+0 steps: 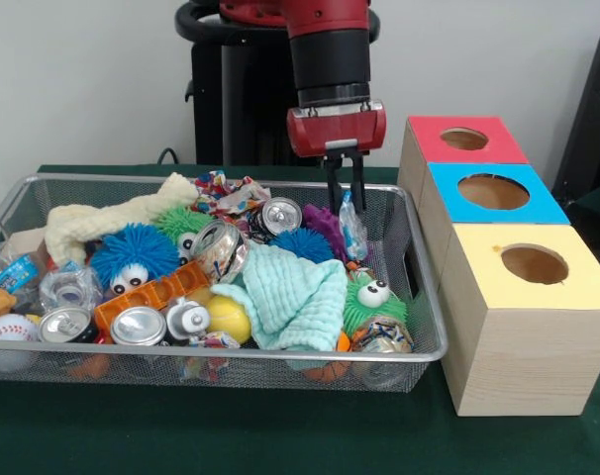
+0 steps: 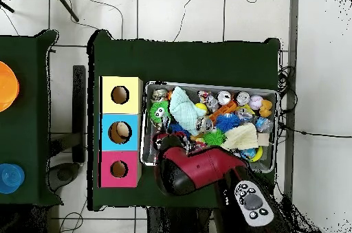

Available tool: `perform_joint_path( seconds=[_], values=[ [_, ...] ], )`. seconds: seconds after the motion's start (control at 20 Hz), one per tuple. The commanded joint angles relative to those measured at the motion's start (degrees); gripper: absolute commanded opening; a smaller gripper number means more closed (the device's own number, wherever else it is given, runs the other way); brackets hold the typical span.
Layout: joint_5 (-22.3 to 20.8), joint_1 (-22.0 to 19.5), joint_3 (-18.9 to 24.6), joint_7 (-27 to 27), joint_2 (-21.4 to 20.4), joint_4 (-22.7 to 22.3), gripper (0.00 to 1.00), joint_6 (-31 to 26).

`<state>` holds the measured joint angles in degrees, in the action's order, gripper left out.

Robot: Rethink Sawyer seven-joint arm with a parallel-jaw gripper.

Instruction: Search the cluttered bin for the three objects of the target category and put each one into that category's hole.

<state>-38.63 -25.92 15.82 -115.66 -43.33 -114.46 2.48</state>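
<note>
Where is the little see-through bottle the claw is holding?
In the front view, the bottle hangs at the basket's right, held in the claw, next to the purple fuzzy ball.

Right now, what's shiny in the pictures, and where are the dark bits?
Front view: the can tops and the bin rim gleam with light, while the blue box's hole is shaded inside. Overhead view: no strong glare shows, the holes look dark, and the arm covers one corner of the bin.
</note>
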Motion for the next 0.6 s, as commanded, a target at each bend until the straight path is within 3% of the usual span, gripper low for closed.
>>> perform_joint_path(
  seconds=[0.05,0.3,0.6],
  values=[
    [2.3,-0.4,5.5,-1.0,-3.8,-4.0,0.0,-9.5],
    [3.8,1.9,3.6,0.2,-5.3,-4.0,0.0,-15.4],
    [5.3,0.9,5.4,1.6,-8.6,-6.2,0.0,-18.8]
  ],
)
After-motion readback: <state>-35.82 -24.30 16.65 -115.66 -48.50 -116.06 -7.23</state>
